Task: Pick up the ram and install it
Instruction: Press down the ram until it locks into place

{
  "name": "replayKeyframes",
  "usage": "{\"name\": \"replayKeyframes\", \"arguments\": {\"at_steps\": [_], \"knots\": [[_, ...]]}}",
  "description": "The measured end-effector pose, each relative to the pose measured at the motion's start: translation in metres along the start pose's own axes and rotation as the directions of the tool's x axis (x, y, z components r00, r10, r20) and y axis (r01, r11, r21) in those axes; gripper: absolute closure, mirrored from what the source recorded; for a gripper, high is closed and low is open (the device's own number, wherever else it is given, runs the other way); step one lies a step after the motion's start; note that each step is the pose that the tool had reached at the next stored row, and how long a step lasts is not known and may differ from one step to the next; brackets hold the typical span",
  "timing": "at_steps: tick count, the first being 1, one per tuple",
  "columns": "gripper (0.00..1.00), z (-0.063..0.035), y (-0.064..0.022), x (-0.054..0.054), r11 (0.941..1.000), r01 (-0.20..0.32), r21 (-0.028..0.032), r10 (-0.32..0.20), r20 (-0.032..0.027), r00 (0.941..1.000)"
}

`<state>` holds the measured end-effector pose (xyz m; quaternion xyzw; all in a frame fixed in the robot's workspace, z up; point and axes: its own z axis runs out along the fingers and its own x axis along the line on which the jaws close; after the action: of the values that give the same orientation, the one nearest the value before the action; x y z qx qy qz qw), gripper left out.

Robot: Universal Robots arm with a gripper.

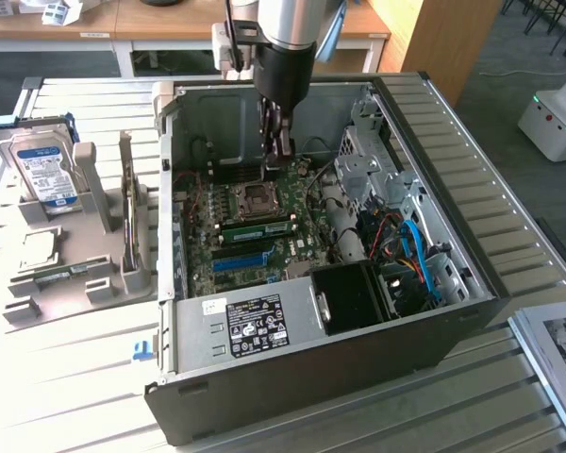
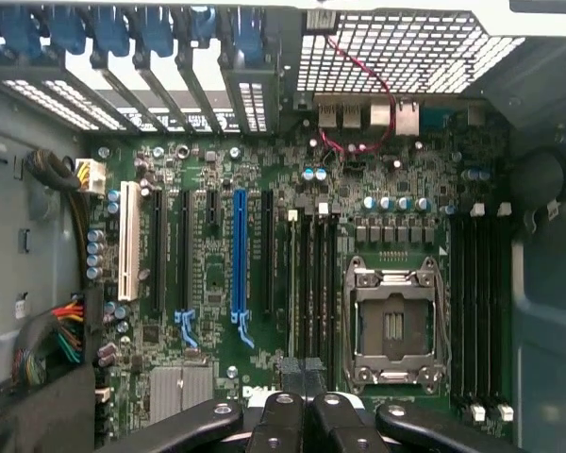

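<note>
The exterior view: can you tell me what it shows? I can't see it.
A robot arm's shut gripper reaches down into an open computer case, just above the green motherboard. On a grey stand at the exterior view's left sits a blue-labelled hard drive.

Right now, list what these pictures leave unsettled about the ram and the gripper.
- Exterior view: whether the gripper holds anything; its shut fingertips sit against dark board clutter, too small to tell.
- Wrist view: the gripper is cut off by the picture's edge, so what lies under its tips is hidden.
- Exterior view: a green stick stands in the grey holder beside the case; too thin to confirm as the ram.
</note>
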<state>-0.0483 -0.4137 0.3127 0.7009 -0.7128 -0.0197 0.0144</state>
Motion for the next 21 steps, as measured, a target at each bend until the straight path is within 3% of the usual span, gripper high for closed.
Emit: {"name": "replayKeyframes", "arguments": {"at_steps": [10,21], "knots": [[0.90,-0.0004,-0.0046,0.000,1.0000,0.000,-0.0001,0.000,0.0000,1.0000],[0.90,-0.0147,-0.0039,0.000,1.0000,0.000,-0.0001,0.000,0.0000,1.0000]]}}
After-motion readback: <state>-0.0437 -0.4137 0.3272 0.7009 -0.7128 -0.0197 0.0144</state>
